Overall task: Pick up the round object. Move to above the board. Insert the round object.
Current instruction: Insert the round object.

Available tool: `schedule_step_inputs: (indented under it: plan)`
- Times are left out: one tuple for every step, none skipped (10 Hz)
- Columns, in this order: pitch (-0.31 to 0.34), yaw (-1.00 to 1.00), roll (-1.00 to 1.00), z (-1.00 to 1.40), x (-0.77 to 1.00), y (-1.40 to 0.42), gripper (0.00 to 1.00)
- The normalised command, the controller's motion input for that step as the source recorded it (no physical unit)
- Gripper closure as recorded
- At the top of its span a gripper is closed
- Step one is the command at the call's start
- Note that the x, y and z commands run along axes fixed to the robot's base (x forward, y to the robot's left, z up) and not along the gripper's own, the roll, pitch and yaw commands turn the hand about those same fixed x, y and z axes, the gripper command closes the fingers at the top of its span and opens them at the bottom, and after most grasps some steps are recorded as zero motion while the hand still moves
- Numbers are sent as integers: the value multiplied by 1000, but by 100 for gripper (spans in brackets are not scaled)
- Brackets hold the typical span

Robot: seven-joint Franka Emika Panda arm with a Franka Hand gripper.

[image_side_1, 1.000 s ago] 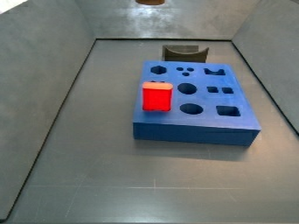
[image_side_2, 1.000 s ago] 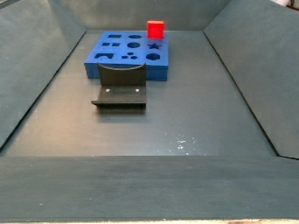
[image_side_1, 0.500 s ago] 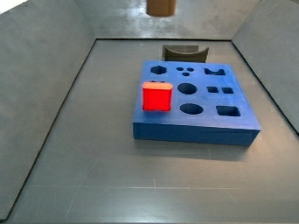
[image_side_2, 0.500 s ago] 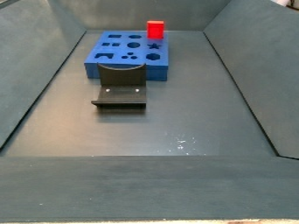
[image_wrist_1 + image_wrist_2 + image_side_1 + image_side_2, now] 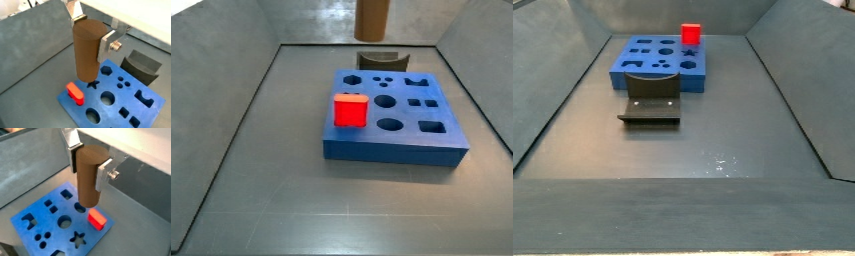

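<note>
My gripper (image 5: 92, 36) is shut on the round object (image 5: 87, 50), a brown wooden cylinder peg held upright between the silver fingers (image 5: 107, 46); both wrist views show this grip (image 5: 90, 165). The peg (image 5: 89, 175) hangs high above the board (image 5: 123, 97), a blue square slab with several cut-out holes (image 5: 43, 223). In a side view only the peg's lower end (image 5: 372, 17) shows at the top edge, beyond the board's (image 5: 398, 118) far side. The gripper is out of frame there. In the side view with the board (image 5: 657, 62) far away, the peg is out of view.
A red block (image 5: 350, 110) stands on the board near one edge (image 5: 75, 93) (image 5: 97, 219) (image 5: 691, 34). The dark fixture (image 5: 380, 59) (image 5: 651, 105) stands on the floor against one side of the board (image 5: 143, 64). Grey walls enclose the floor.
The peg has come down into the side view from the top edge and shifted slightly right; more of its length shows now. The board, red block and fixture have not moved.
</note>
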Motion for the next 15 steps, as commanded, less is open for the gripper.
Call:
schedule_step_inputs:
  plan:
    - [126, 0, 0, -657, 977, 366, 100]
    - [137, -11, -60, -791, 906, 480, 100]
    - [109, -14, -80, -789, 794, 426, 100]
    - [71, -14, -74, -731, 674, 360, 100]
    - [9, -20, -69, -654, 566, 186, 100]
    - [0, -40, -246, -437, 454, 0, 100]
    - [0, -160, -280, -383, 289, 0, 100]
    - [-40, -117, -309, -283, 197, 9, 100]
    - [0, -91, -191, -366, 277, 103, 100]
    - [-86, -123, -14, -463, 311, 166, 100]
    - [-46, -100, 134, -434, 329, 86, 100]
    - [-3, -60, 294, -303, 189, 0, 100]
    - [0, -109, 43, -157, 0, 0, 100]
    - [0, -80, 3, -94, 0, 83, 100]
    - [0, -14, 0, -26, -66, 94, 100]
